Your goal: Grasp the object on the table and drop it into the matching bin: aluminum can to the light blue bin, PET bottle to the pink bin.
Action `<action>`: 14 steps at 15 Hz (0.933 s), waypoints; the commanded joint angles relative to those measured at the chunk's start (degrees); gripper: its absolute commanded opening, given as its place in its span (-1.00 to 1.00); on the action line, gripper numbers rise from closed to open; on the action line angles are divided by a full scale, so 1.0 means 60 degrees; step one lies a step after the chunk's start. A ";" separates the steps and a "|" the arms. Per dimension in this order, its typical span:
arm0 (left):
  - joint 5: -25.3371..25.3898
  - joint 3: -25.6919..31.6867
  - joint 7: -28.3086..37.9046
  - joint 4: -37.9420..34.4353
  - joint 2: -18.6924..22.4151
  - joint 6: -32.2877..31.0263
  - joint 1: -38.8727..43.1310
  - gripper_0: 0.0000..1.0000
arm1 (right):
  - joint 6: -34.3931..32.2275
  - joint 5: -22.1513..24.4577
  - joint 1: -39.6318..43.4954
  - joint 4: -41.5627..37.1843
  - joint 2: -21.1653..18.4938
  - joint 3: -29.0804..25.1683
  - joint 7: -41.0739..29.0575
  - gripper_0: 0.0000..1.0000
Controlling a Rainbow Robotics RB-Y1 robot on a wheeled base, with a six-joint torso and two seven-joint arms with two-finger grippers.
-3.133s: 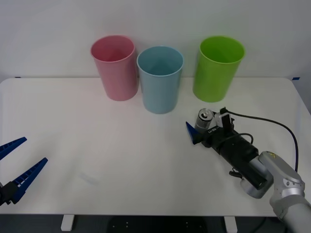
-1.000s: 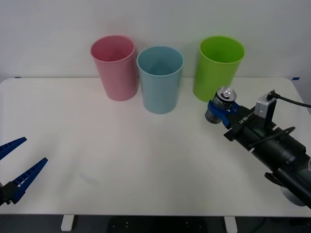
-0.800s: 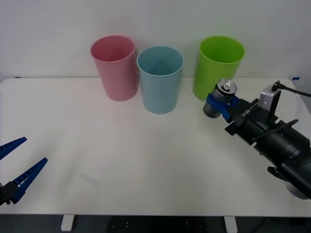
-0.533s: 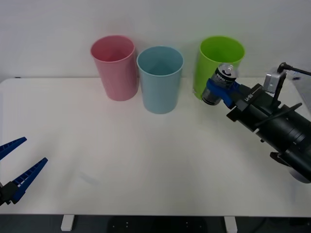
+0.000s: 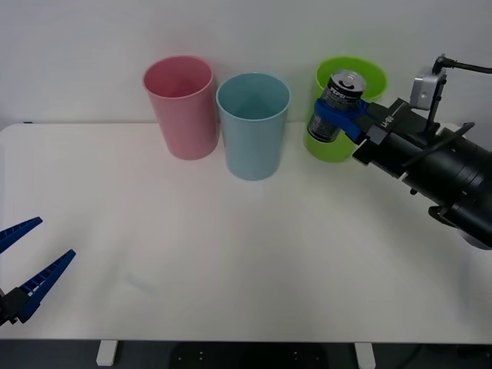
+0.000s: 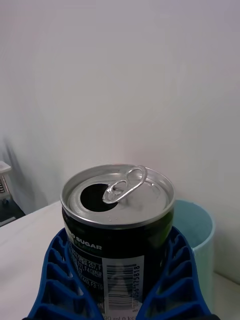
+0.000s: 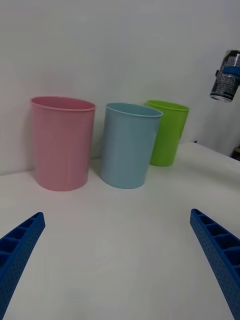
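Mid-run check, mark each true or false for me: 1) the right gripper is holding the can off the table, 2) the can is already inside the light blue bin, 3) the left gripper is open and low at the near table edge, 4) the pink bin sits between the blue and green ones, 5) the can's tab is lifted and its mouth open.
1) True: the right gripper has its blue fingers clamped on the aluminum can, high above the table.
2) False: the can hangs in front of the lime green bin; the light blue bin is to its left.
3) True: the left gripper is open at the near left edge.
4) False: the pink bin is leftmost; the light blue bin is in the middle.
5) True: the wrist view shows this.
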 commanded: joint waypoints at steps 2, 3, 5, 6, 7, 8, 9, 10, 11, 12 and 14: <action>0.0000 0.0000 0.0000 0.0000 0.0000 0.0000 0.0000 1.00 | 0.0019 0.0001 -0.1357 0.1247 0.0096 0.0715 -0.0051 -1.00; 0.0000 0.0000 0.0000 0.0000 0.0000 0.0000 0.0000 1.00 | 0.0019 0.0016 -0.1709 0.1628 0.0213 0.0847 -0.0051 -1.00; 0.0000 0.0000 0.0000 0.0000 0.0000 0.0000 0.0000 1.00 | 0.0004 0.0236 -0.2295 0.2229 0.0506 0.0979 -0.0051 -1.00; 0.0000 0.0000 0.0000 0.0000 0.0000 0.0000 0.0000 1.00 | 0.0019 0.0397 -0.2544 0.2566 0.0712 0.0994 -0.0066 -1.00; 0.0000 0.0000 0.0000 0.0000 0.0000 0.0000 0.0000 1.00 | 0.0004 0.0558 -0.2778 0.2829 0.0887 0.0994 -0.0080 -1.00; 0.0000 0.0000 0.0000 0.0000 0.0000 0.0000 0.0000 1.00 | 0.0019 0.0734 -0.3042 0.3181 0.1107 0.0994 -0.0080 -1.00; 0.0000 0.0000 0.0000 0.0000 0.0000 0.0000 0.0000 1.00 | 0.0019 0.0865 -0.3320 0.3547 0.1327 0.0994 -0.0066 -1.00; 0.0000 0.0000 0.0000 0.0000 0.0000 0.0000 0.0000 1.00 | 0.0019 0.0939 -0.3540 0.3825 0.1473 0.0994 -0.0066 -1.00; 0.0000 0.0000 0.0000 0.0000 0.0000 0.0000 0.0000 1.00 | 0.0019 0.1144 -0.3862 0.4265 0.1737 0.0994 -0.0051 -1.00; 0.0000 0.0000 0.0000 0.0000 0.0000 0.0000 0.0000 1.00 | 0.0019 0.1261 -0.4140 0.4704 0.1957 0.0994 -0.0007 -1.00; 0.0000 0.0000 0.0000 0.0000 0.0000 0.0000 0.0000 1.00 | 0.0034 0.1407 -0.4594 0.5437 0.2308 0.0994 0.0066 -1.00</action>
